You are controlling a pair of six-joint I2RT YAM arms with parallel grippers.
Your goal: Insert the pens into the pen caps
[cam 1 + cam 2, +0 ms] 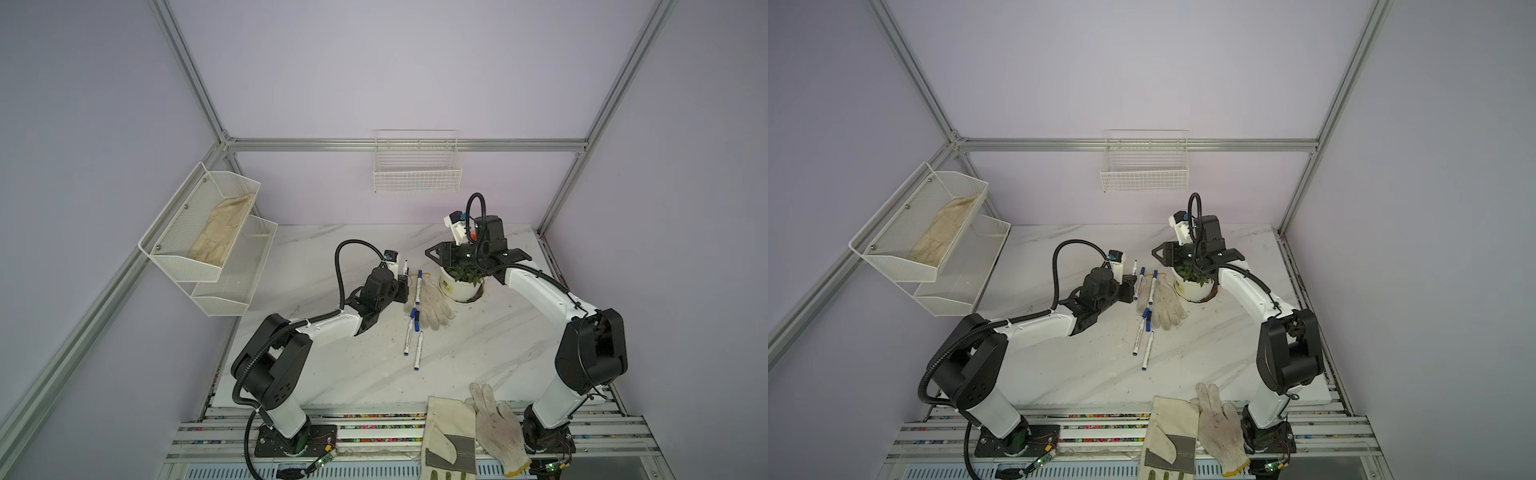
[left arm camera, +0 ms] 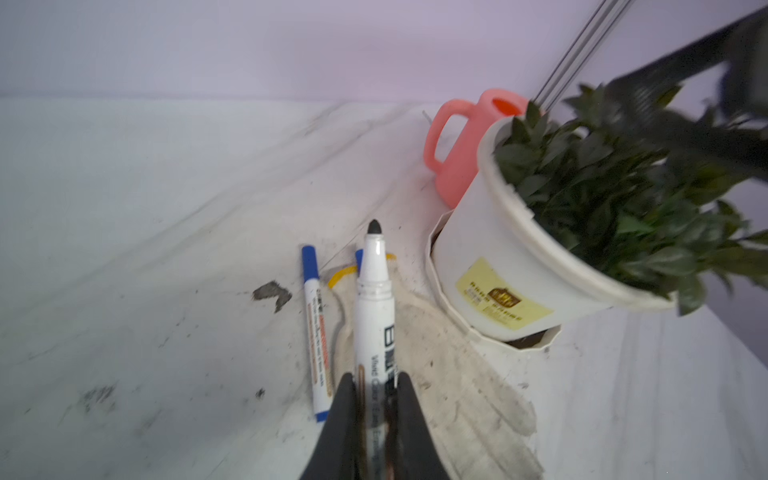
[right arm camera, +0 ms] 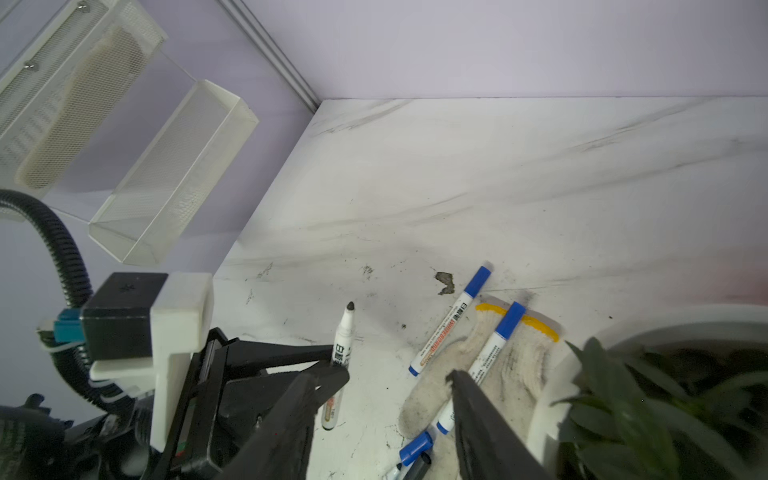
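My left gripper (image 2: 376,386) is shut on the barrel of an uncapped white pen (image 2: 374,316), whose black tip points toward the back wall; the same held pen (image 1: 405,268) shows beside the knitted glove. Two blue-capped pens lie close by, one (image 2: 318,332) on the table, the other (image 1: 418,286) across the glove. Two further pens (image 1: 409,336) (image 1: 418,351) lie nearer the front. A loose blue cap (image 3: 415,449) and a black cap (image 3: 420,463) rest at the glove's near side. My right gripper (image 3: 395,376) hangs open and empty above the glove and pot.
A white pot (image 1: 459,286) with a green plant stands right of the glove (image 1: 434,307), a pink watering can (image 2: 461,141) behind it. Two gloves (image 1: 494,424) (image 1: 449,436) lie over the front edge. A mesh shelf (image 1: 208,241) and wire basket (image 1: 417,170) hang on the walls.
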